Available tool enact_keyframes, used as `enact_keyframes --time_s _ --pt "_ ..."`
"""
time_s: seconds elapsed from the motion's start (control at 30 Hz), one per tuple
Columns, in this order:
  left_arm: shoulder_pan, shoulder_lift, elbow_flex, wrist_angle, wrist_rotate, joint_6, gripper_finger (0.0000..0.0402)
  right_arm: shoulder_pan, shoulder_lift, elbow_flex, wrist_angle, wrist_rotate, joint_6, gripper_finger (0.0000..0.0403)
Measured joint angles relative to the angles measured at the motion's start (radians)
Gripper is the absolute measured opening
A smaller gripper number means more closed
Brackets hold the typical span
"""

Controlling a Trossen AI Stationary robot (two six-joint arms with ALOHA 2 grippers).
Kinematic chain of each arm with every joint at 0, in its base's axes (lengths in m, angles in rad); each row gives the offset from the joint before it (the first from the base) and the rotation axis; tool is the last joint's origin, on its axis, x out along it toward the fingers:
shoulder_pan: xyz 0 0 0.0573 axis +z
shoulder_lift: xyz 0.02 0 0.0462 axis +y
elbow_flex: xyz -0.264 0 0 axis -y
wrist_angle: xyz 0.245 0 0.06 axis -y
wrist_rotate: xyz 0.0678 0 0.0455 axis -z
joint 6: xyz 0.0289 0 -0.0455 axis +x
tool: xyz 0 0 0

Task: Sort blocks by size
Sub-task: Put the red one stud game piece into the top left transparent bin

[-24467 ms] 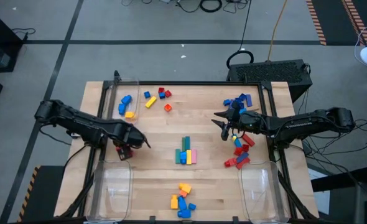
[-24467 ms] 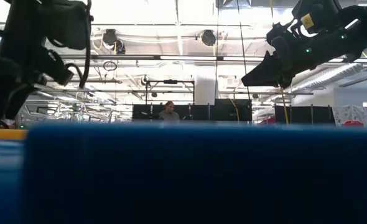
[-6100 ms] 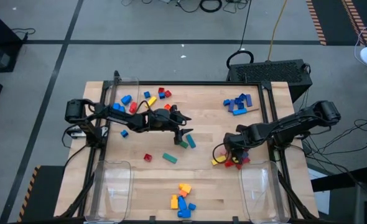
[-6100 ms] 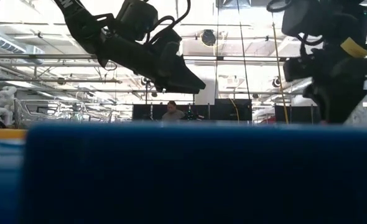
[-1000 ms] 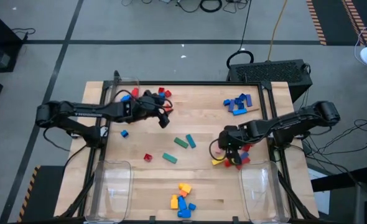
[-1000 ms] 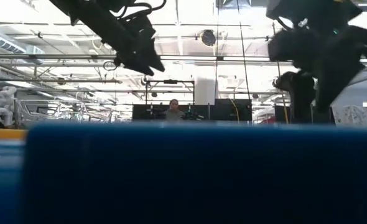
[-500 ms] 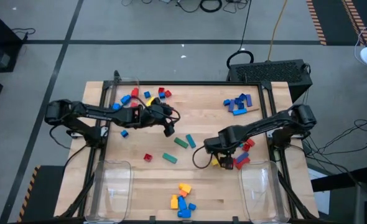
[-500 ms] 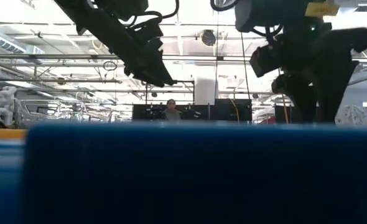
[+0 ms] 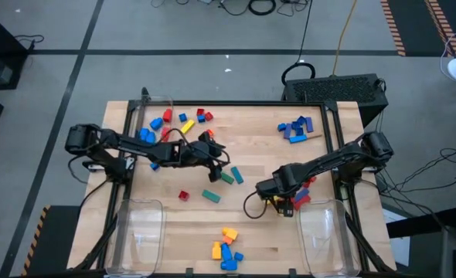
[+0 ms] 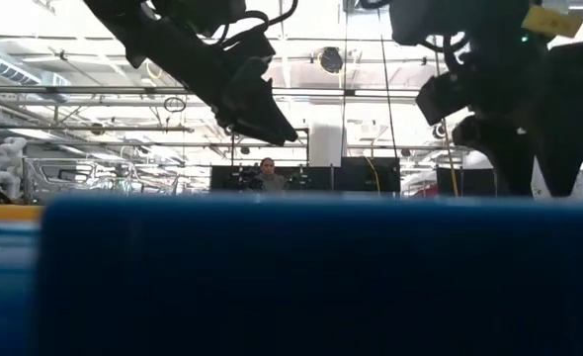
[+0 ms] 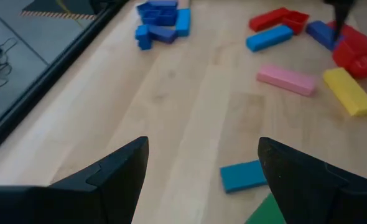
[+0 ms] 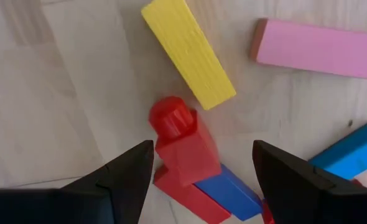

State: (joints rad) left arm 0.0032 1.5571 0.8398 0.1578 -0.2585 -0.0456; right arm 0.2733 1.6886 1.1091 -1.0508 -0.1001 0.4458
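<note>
Hovering over the middle of the light wooden bench [image 9: 251,147], the left end effector [image 9: 212,171] has its two dark fingers [image 11: 102,180] spread wide apart w/ nothing between them. Just past it lie two green plastic long bars [image 9: 228,177], side by side, and a third green bar [image 9: 211,196] nearer the front edge, long axis slanting across the bench. The left wrist view shows a blue rectangular brick [image 11: 242,176] beside a green corner, long axis roughly crosswise to the fingers.

The right end effector [image 9: 277,202] is low over the right-hand cluster, fingers [image 12: 127,180] apart, straddling a red studded plastic brick [image 12: 183,146] w/o clamping it; brick's stud end points toward a yellow long bar [image 12: 188,51], which lies diagonally. A pink long bar [image 12: 320,48] lies nearly crosswise past it; a blue brick [image 12: 230,190] is tucked against the red one.

Other blocks: mixed red/blue/yellow small bricks [image 9: 174,122] at the rear left, a blue pile [image 9: 295,129] at rear right, an orange-yellow-blue heap [image 9: 226,249] at front centre, one small red cube [image 9: 183,195] alone. Clear plastic bins [image 9: 139,235] stand at the bench's corners.
</note>
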Motion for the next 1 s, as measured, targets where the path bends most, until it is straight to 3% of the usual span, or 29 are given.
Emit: enact_keyframes --time_s 0.63,0.77,0.93,1.0 --pt "-0.069 0.039 0.0 0.053 -0.003 0.001 0.0304 0.023 0.154 -0.028 0.03 -0.003 -0.069 0.0251" --pt "-0.069 0.039 0.0 0.053 -0.006 0.001 0.0304 0.023 0.154 -0.027 0.033 0.015 -0.077 0.0208" --pt "-0.069 0.04 0.0 0.053 -0.006 0.0 0.0304 0.023 0.153 -0.026 0.058 0.03 -0.091 0.0117" --pt "-0.071 0.04 0.0 0.058 -0.006 0.0 0.0304 0.023 0.144 -0.026 0.078 0.049 -0.092 0.0113"
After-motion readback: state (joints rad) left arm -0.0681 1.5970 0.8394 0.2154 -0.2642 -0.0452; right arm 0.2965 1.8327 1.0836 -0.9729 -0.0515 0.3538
